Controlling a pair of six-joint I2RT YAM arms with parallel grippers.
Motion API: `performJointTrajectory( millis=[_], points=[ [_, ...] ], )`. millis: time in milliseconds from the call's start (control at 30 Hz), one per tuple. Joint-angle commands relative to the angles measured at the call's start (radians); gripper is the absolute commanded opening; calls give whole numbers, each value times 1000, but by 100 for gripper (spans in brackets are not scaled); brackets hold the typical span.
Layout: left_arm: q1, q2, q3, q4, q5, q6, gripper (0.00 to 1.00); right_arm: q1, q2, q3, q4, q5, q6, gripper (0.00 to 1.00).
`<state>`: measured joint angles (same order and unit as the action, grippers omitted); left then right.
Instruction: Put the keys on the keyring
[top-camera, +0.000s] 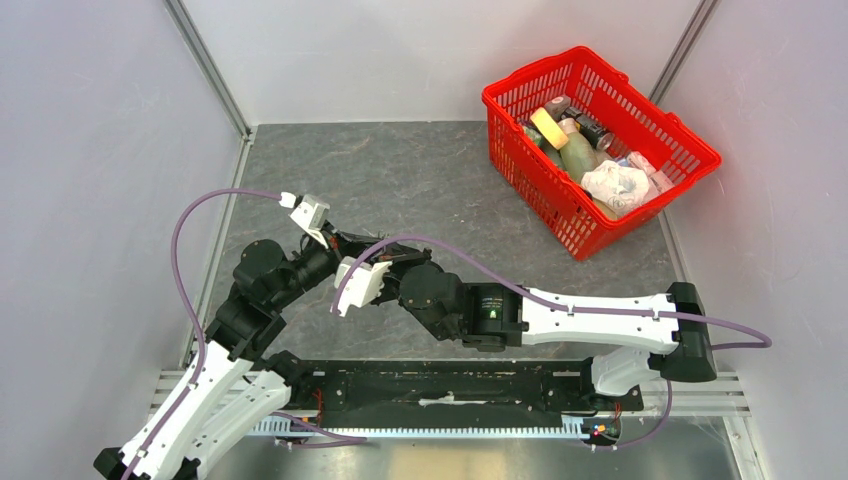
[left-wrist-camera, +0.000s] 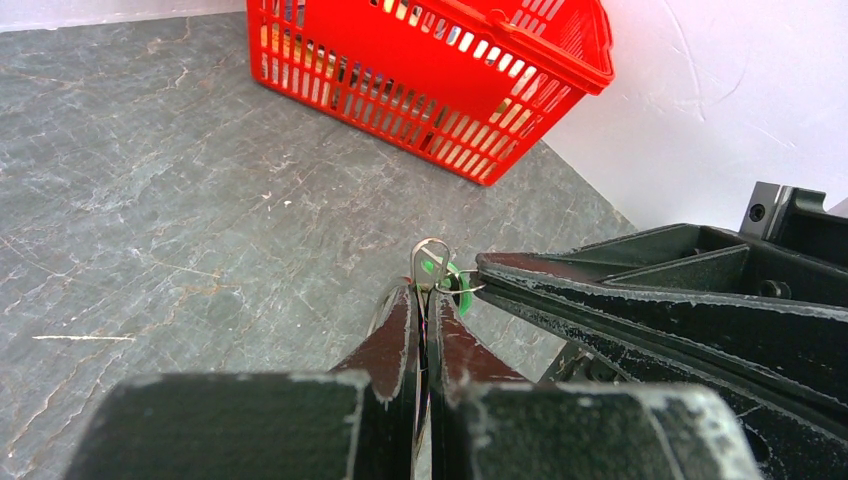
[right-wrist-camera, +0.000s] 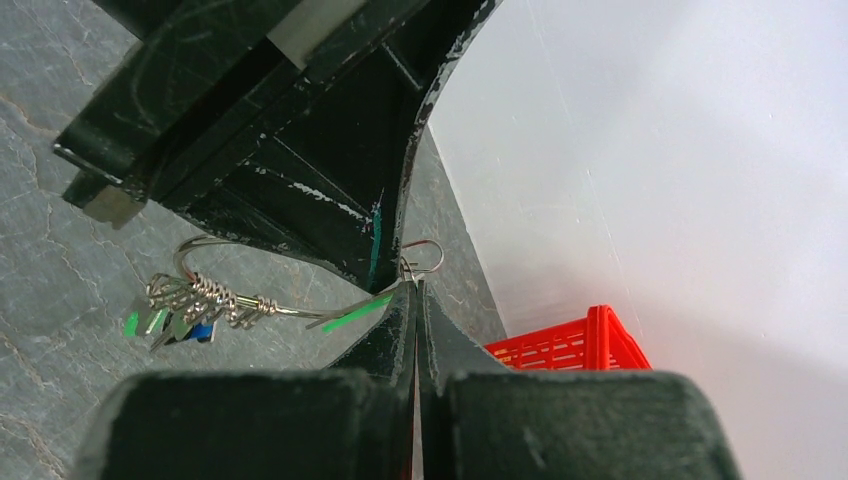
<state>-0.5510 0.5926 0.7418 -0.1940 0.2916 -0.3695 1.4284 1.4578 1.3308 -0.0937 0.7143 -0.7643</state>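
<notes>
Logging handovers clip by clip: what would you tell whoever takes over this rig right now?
Left pincer: shut, with thin wire at its tips, raised off the table.
Right pincer: shut, tip to tip with the left, at a small wire loop beside a green key.
Ring: in the air between the two pincers.
Done: several keys appear bunched on the ring's far side.
Left: the green key looks not fully threaded on. I cannot tell which pincer grips it, so check before opening either.
</notes>
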Motion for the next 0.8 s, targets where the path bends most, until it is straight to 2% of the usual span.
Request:
performJointTrajectory(
  millis=[0,767],
  points=[
    [2,-9,37,26,32,-19,2,-2,6,54,78,31,-15,0],
    [2,-36,19,66,60,-28,2,-16,-3,37,100,73,6,0]
  ],
)
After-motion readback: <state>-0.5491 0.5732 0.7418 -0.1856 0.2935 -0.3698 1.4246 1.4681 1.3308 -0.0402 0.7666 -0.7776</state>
